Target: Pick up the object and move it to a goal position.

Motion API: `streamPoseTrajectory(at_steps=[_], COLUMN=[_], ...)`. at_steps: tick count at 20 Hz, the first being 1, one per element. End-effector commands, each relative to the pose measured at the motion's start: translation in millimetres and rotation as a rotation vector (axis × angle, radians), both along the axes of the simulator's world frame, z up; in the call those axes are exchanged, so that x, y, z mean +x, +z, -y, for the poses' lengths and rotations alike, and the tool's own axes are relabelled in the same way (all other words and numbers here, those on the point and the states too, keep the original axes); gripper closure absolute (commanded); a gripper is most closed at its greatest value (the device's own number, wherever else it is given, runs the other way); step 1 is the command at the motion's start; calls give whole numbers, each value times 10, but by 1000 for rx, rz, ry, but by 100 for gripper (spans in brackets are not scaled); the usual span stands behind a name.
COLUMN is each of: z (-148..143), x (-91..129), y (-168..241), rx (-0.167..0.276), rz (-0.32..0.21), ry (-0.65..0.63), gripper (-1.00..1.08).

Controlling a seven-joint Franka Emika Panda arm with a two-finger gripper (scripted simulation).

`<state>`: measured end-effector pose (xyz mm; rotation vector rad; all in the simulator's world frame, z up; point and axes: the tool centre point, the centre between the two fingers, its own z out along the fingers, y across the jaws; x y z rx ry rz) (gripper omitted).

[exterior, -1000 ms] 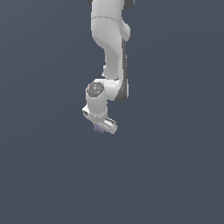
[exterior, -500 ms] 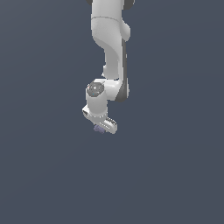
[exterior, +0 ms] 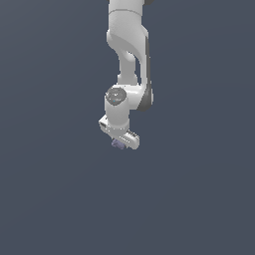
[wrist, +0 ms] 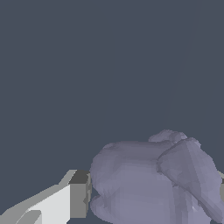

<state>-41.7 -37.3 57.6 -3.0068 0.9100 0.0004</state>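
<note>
The one little purple lump (exterior: 118, 144) sits just under the white arm (exterior: 127, 55), slightly up and to the right of where it was a second ago. The arm has moved with it. It looks bumpy and blocky, with flat faces. The single smooth claw (exterior: 121, 141) is pinching the lump between its gray-tipped fingers (wrist: 79, 194).

I can read no text, label, brand or number in either view. Nothing I see carries a sign or marking.
</note>
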Motion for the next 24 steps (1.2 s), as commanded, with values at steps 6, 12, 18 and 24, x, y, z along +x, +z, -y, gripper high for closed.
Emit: streamPoseTrajectory(at_steps=[6, 12, 18, 24], z=[-591, -1209, -1825, -2351], x=[-53, -105, -147, -168], y=[466, 961, 1453, 1869], rx=[-1, -2, -3, -2], rz=[1, 1, 1, 1], ry=[1, 0, 0, 0], gripper=[108, 108, 108, 108])
